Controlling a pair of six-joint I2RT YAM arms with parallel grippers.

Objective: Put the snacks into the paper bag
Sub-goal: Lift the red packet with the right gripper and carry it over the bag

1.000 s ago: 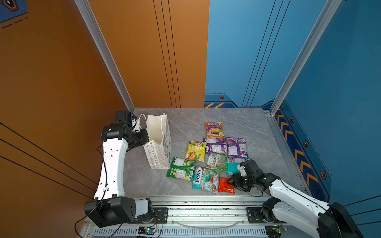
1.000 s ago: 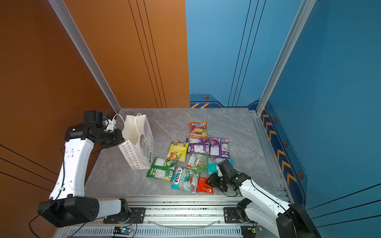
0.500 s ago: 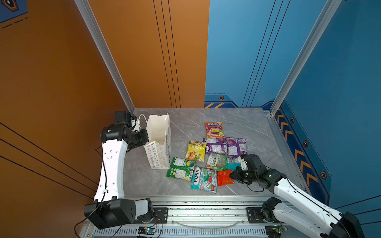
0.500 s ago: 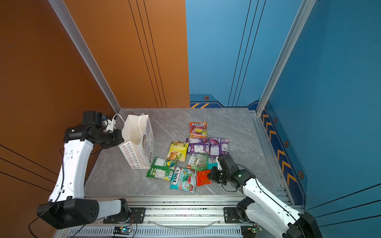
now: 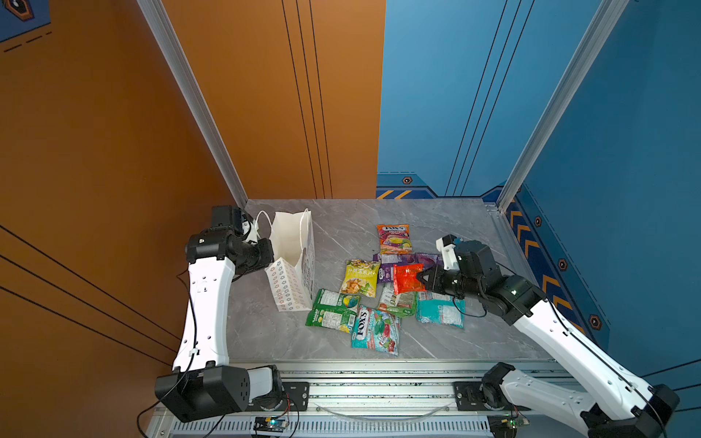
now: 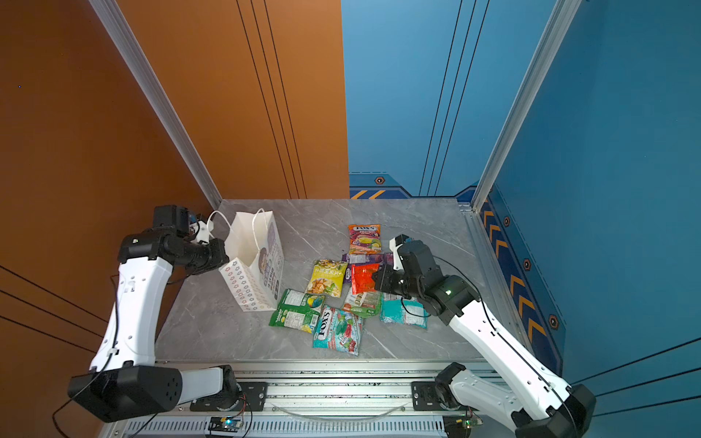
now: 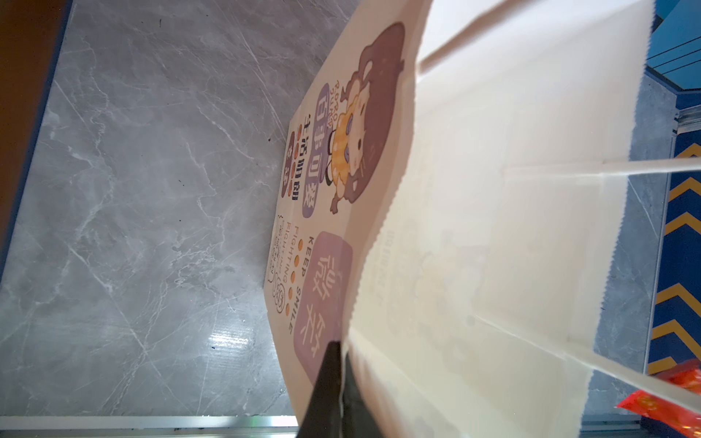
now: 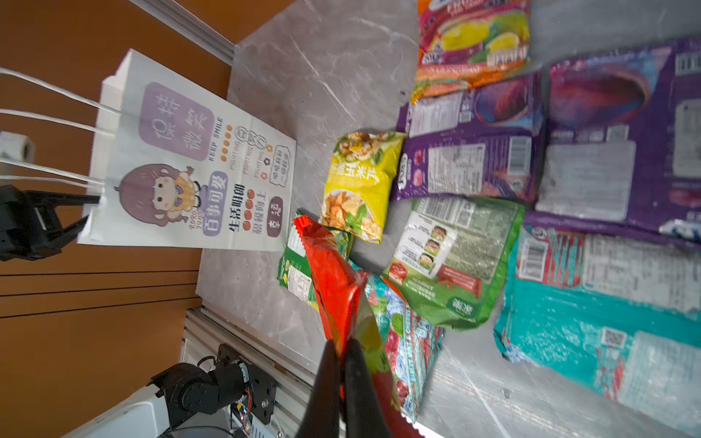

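1. Grey marble-patterned tabletop (image 5: 436,223).
2. Tall white paper carrier bag (image 5: 292,242), upright at table's left; left gripper (image 7: 339,364) pinches its rim.
3. Flat crinkly snack packets (image 5: 358,278), scattered mid-table beside the bag.
4. Small red crinkly packet (image 5: 406,278), raised above the others, pinched by right gripper (image 8: 341,352).

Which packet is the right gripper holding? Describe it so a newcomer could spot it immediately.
Start at the white paper bag standing on the left of the grey table, then look across to the cluster of packets on the right. The right gripper is shut on the red packet, held above the pile. It is the only all-red packet, and the only one lifted.
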